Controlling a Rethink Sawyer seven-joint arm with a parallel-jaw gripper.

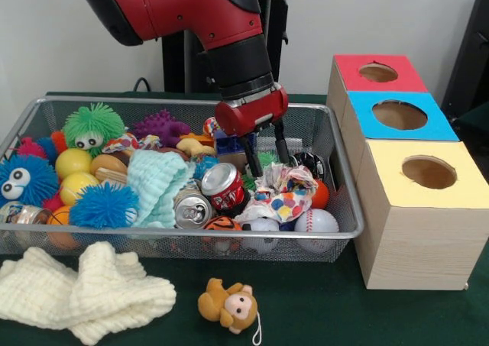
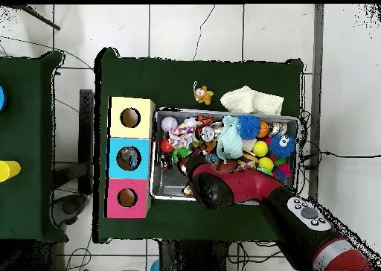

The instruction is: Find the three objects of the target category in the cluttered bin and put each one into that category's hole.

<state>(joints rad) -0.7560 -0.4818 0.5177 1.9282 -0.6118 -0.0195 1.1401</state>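
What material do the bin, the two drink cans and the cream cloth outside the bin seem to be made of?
The rectangular wire bin: silver metal mesh, with see-through walls. The red drink can and the silver-topped can: probably thin aluminium, with glossy, reflective tops. The cream folded cloth: soft knit or waffle fabric, matte, with a ribbed texture.

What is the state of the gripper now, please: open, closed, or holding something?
Gripper: open, jaws apart and holding nothing, lowered into the wire bin just above the polka-dot cloth.
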